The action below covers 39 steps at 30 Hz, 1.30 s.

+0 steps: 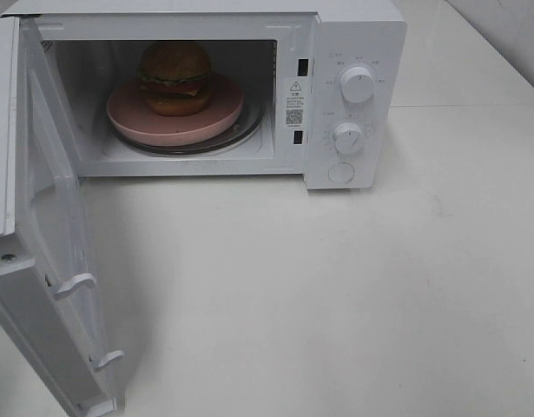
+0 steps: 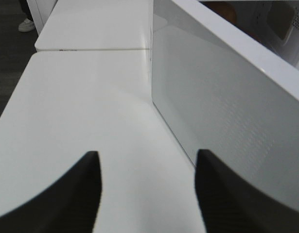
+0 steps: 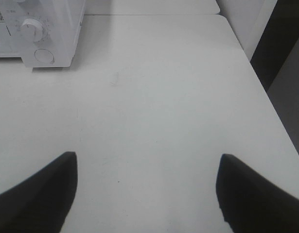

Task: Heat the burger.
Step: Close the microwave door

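Nearest us, our left gripper (image 2: 147,160) and right gripper (image 3: 148,158) are both spread over the white table (image 1: 336,304), pinching nothing. Beyond, we see the boxy white microwave (image 1: 358,35) with its door (image 1: 49,243) swung wide. Inside, the glossy golden-brown burger (image 1: 175,78) sits on a round pink plate (image 1: 128,117).

From my station the table (image 1: 336,295) looks smooth, white and faintly glossy. The microwave (image 1: 371,43) shell looks like white painted metal with a satin sheen, and its 2 knobs (image 1: 358,84) look like smooth white plastic. The door (image 1: 49,217) looks like white plastic on its inner face. The burger (image 1: 175,65) has a glossy bun. The plate (image 1: 128,117) is matt pink and the tray (image 1: 249,130) is dark grey. I see matt black fingers (image 2: 57,204) on the left gripper (image 2: 147,194) and the right gripper (image 3: 147,194).
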{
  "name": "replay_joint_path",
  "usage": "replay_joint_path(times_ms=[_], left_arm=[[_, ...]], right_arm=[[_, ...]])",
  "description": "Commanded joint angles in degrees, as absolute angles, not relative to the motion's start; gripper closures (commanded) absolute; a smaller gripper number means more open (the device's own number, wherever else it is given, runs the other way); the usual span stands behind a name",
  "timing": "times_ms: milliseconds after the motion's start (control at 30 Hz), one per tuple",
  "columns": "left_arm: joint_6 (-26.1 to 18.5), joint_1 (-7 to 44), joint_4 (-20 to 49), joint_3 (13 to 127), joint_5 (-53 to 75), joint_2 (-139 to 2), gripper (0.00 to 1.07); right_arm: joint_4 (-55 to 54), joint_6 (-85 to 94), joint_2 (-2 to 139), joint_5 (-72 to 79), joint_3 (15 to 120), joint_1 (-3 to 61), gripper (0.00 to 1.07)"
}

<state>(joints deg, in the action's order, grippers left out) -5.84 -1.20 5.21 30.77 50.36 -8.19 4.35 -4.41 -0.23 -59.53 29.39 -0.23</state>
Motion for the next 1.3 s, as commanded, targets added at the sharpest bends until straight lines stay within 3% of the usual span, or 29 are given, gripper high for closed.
replay_joint_path(times_ms=[33, 67, 133, 367, 500, 667, 767, 833, 867, 900, 967, 1000, 1067, 1133, 1300], left_arm=[[-5.5, -0.9, 5.1, 30.9, 44.7, -10.0, 0.82], [-5.5, -0.9, 4.8, 30.7, 41.0, -12.3, 1.02], [-5.5, -0.9, 4.6, 30.3, 39.8, -13.5, 1.07], [-6.0, -0.9, 4.8, 24.1, 26.0, -24.9, 1.07], [-9.1, -0.9, 9.5, 17.4, 7.6, -30.2, 1.07], [-8.3, -0.9, 12.5, 11.2, -7.9, -32.5, 1.07], [-6.0, -0.9, 11.1, 6.6, -15.0, -34.1, 1.07], [0.0, 0.2, 6.2, 5.4, -19.4, -36.3, 1.07], [0.0, 0.2, 6.2, 5.4, -19.4, -36.3, 1.07], [3.2, 2.1, 1.5, 5.4, -22.3, -38.6, 1.07], [4.4, 2.9, -1.1, 5.4, -23.4, -39.8, 1.07], [6.1, 4.6, -6.2, 5.4, -26.1, -43.7, 1.07], [6.8, 5.0, -7.8, 5.4, -27.2, -45.3, 1.07], [11.7, 5.2, -11.9, 5.4, -30.7, -52.2, 1.07], [17.8, 5.2, -19.5, 5.4, -31.5, -57.0, 1.07]], right_arm=[[4.6, -4.2, -1.7, -59.2, 29.3, -0.7, 0.32], [4.6, -4.2, -1.7, -59.2, 29.3, -0.7, 0.32], [4.6, -4.2, -1.7, -59.2, 29.3, -0.7, 0.32], [4.6, -4.2, -1.7, -59.2, 29.3, -0.7, 0.32], [4.6, -4.2, -1.7, -59.2, 29.3, -0.7, 0.32], [4.6, -4.2, -1.7, -59.2, 29.3, -0.7, 0.32], [4.6, -4.2, -1.7, -59.2, 29.3, -0.7, 0.32], [4.6, -4.2, -1.7, -59.2, 29.3, -0.7, 0.32], [4.6, -4.2, -1.7, -59.2, 29.3, -0.7, 0.32], [4.6, -4.2, -1.7, -59.2, 29.3, -0.7, 0.32], [4.6, -4.2, -1.7, -59.2, 29.3, -0.7, 0.32], [4.6, -4.2, -1.7, -59.2, 29.3, -0.7, 0.32], [4.6, -4.2, -1.7, -59.2, 29.3, -0.7, 0.32], [4.6, -4.2, -1.7, -59.2, 29.3, -0.7, 0.32], [4.6, -4.2, -1.7, -59.2, 29.3, -0.7, 0.32]])
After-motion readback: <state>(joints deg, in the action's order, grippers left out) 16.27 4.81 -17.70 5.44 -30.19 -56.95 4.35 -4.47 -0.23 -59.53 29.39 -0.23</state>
